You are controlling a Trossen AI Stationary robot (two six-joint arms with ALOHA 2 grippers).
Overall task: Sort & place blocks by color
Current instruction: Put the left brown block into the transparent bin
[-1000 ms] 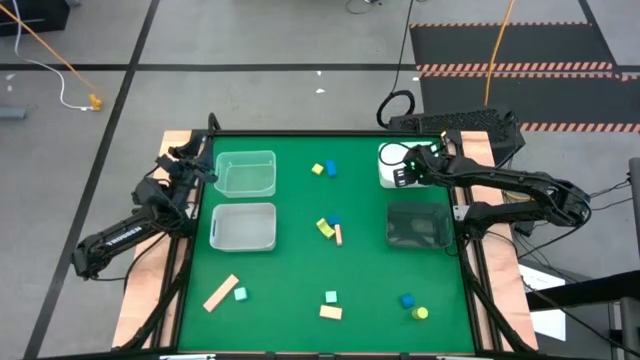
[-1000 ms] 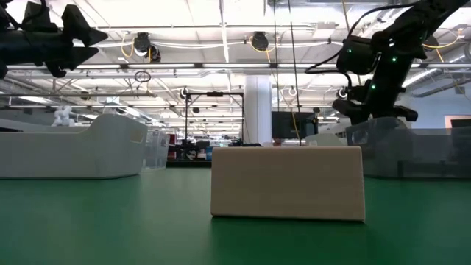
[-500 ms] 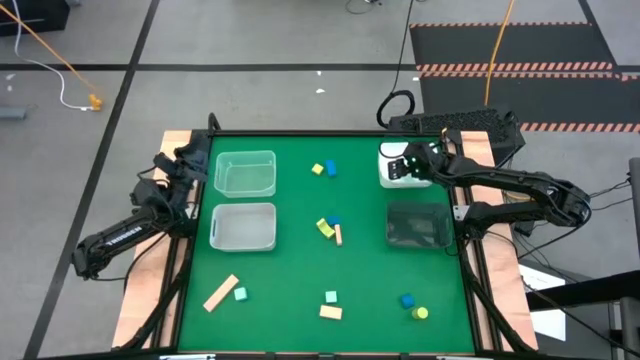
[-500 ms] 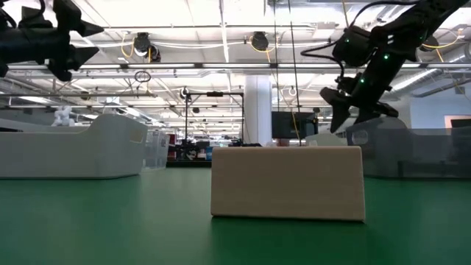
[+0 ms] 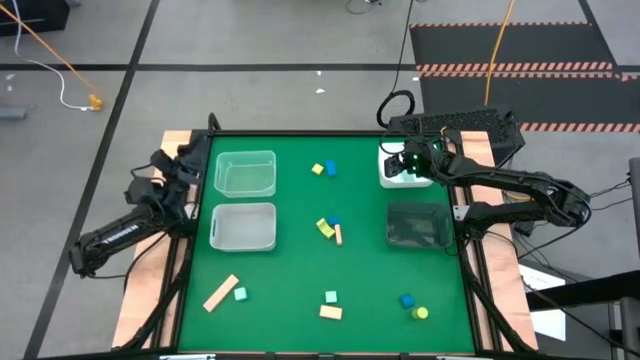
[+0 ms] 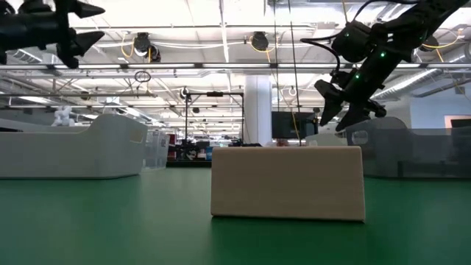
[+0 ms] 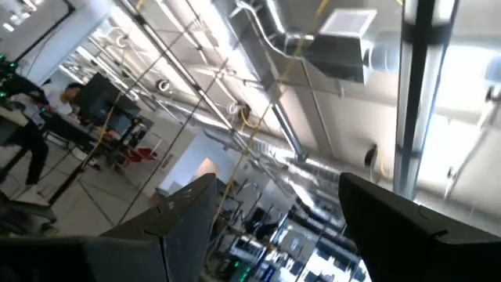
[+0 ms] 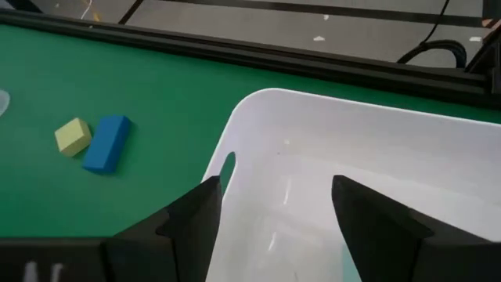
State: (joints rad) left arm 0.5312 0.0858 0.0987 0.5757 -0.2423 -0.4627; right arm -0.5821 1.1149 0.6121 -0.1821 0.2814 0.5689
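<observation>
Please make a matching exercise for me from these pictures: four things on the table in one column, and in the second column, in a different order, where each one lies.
Things:
1. long tan plank
2. yellow cylinder
3. white bin
4. dark bin

Places:
A. under the right gripper, at the far right corner
B. near left corner, beside a mint green block
C. right side, nearer than the white bin
D. near right corner, next to a blue block

Pairs: 1-B, 2-D, 3-A, 4-C

Green table (image 5: 300, 270), white bin (image 8: 376, 172), yellow block (image 8: 73, 135), blue block (image 8: 106, 143).
</observation>
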